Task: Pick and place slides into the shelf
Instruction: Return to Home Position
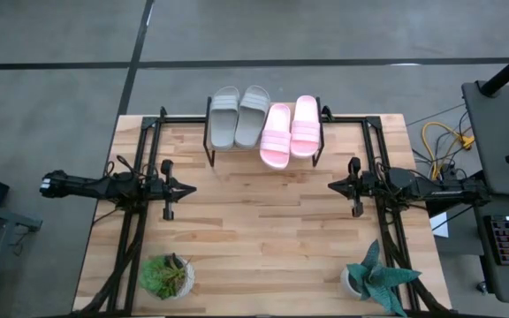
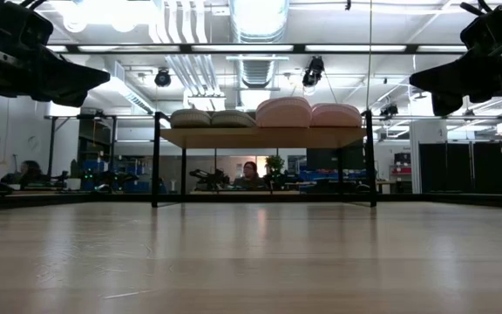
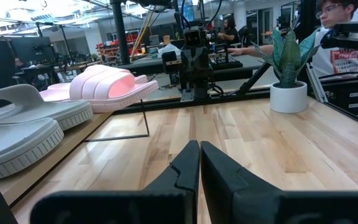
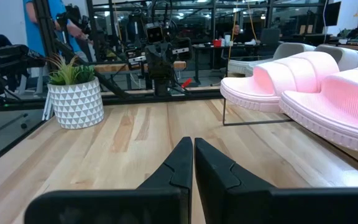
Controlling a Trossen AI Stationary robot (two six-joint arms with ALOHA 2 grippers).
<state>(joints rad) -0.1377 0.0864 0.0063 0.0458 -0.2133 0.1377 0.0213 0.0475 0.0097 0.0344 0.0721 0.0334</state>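
At the left side of the wooden table (image 1: pixel 263 230), the left gripper (image 1: pixel 189 188) hangs above the planks with its tip pointing right towards the middle, and its two dark fingers (image 3: pixel 185 163) are pressed together on nothing. Near the front left corner stands a leafy green plant in a pale pot (image 1: pixel 166 276). At the middle of the far edge stands the shelf (image 2: pixel 264 138), a light plank on thin black legs, and all four slides lie on top of it. The pale grey slides (image 1: pixel 237 117) fill its left half, side by side and touching. The light pink slides (image 1: pixel 290 131) fill its right half, just beside the grey pair. The left pink one sits nearer than its partner, and its end reaches over the near edge of the plank. Near the front right corner stands a spiky plant in a plain white pot (image 1: pixel 374 278). At the right side, the right gripper (image 1: pixel 334 185) hangs level with the other, its tip pointing left towards the middle, and its fingers (image 4: pixel 180 163) are likewise brought together and empty. The two grippers face each other, well apart, both nearer than the shelf and clear of it.
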